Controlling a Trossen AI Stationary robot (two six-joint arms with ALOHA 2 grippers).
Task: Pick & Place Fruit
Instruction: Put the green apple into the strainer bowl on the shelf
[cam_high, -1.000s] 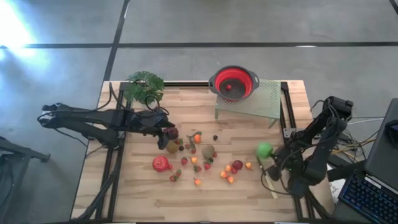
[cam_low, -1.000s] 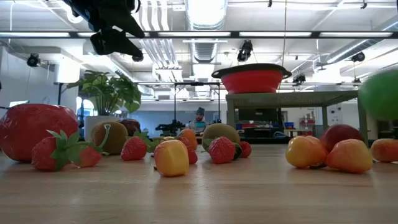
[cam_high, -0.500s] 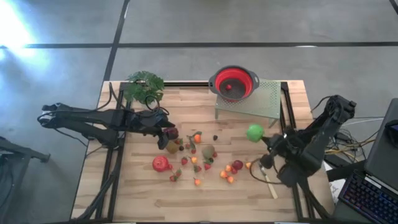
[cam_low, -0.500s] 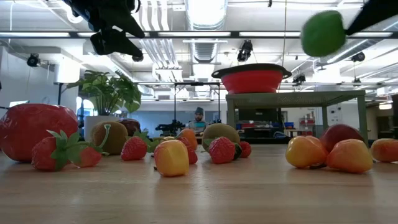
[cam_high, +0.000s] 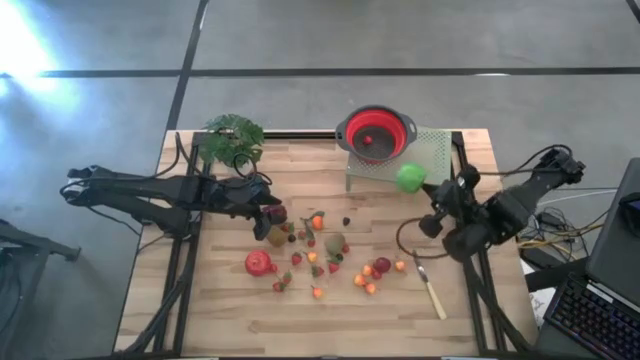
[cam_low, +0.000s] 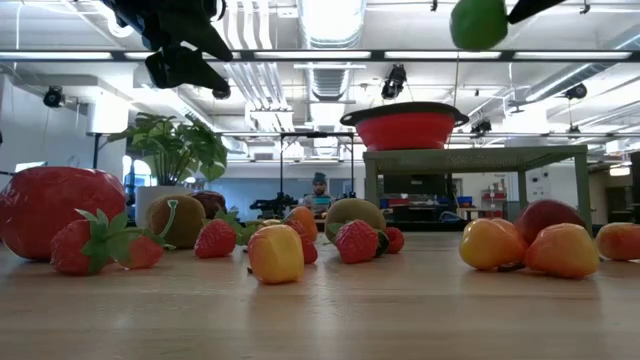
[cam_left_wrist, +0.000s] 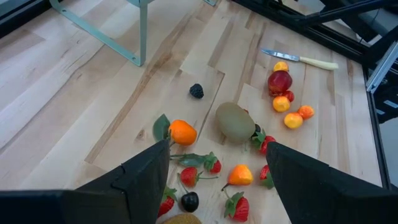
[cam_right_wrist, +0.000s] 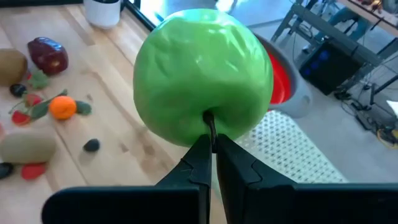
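In the right wrist view the right gripper (cam_right_wrist: 211, 152) has its fingers pinched fully together on the thin dark stem of a green apple (cam_right_wrist: 204, 78). The apple is round and has no long axis; its stem points back into the fingers. It is probably a light, hard, smooth toy, so a grip on the body could slip; the stem gives a sure hold, though the apple may swing on it.

From above, that apple (cam_high: 409, 178) hangs in the air over the near edge of the pale green rack (cam_high: 432, 155), just short of the red bowl (cam_high: 376, 134) that sits on the rack's far left part. One small fruit already lies in the bowl. The apple looks close to being released there.

The rest of the fruit (cam_high: 318, 252) lies scattered on the table (cam_high: 200, 310) at mid-board: strawberries, small orange pieces, a kiwi (cam_left_wrist: 235, 121) lying on its side with its long axis across the planks, and a large red one (cam_high: 259, 263) nearer the front. A knife (cam_high: 431, 294) lies to the right.

The left gripper (cam_left_wrist: 217, 168) waits above the left end of the scatter with its jaws wide apart, holding nothing. A plant (cam_high: 233, 138) stands at the far left corner.
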